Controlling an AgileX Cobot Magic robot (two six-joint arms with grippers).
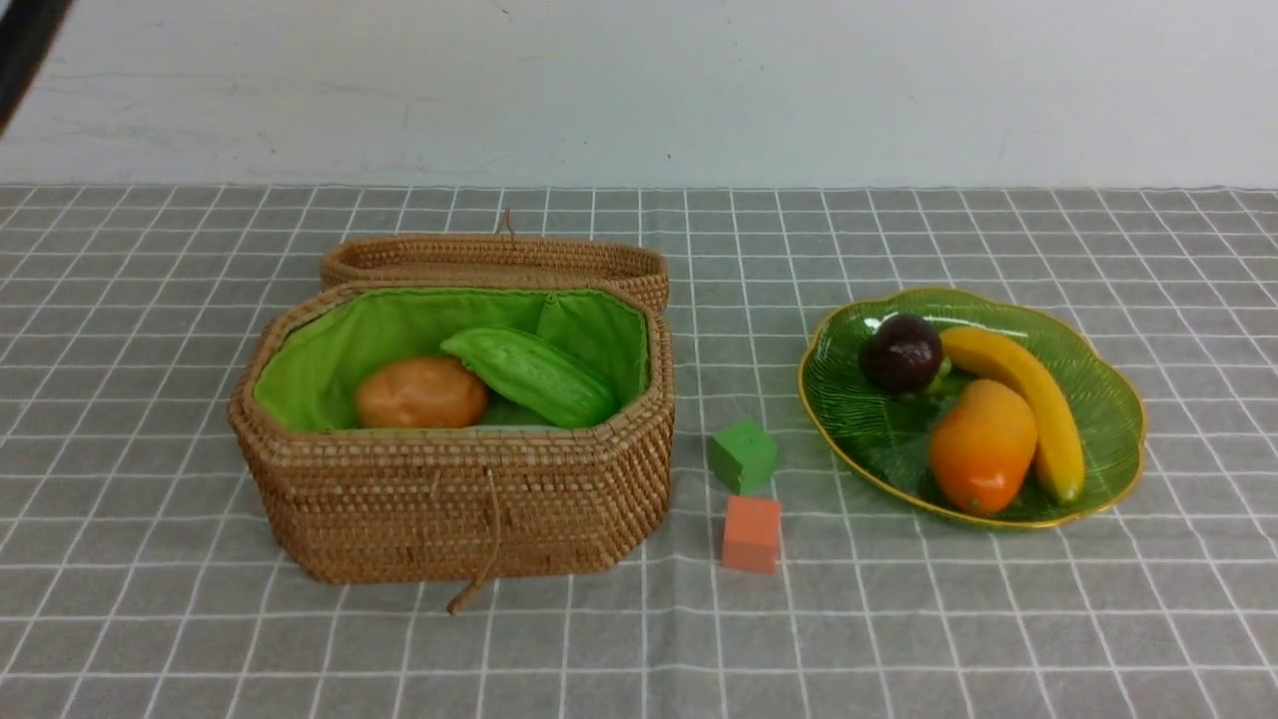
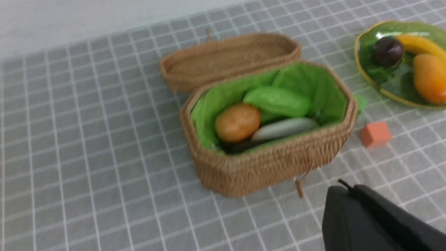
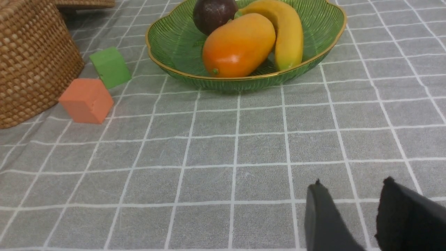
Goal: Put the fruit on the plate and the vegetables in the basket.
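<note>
The green plate (image 1: 849, 399) at the right holds the banana (image 1: 1028, 399), the mango (image 1: 983, 444) and the dark purple fruit (image 1: 902, 352). The wicker basket (image 1: 449, 499) at the left stands open; inside lie the potato (image 1: 421, 392) and the light-green gourd (image 1: 534, 374), and in the left wrist view the white radish (image 2: 284, 128) shows beneath them. Neither gripper appears in the front view. My left gripper (image 2: 348, 188) is shut and empty, on the near side of the basket. My right gripper (image 3: 352, 183) is open over bare cloth, short of the plate (image 3: 174, 45).
A green cube (image 1: 743, 455) and an orange cube (image 1: 751, 533) sit on the checked cloth between basket and plate. The basket's lid (image 1: 494, 262) lies open behind it. A pale wall closes off the back of the table.
</note>
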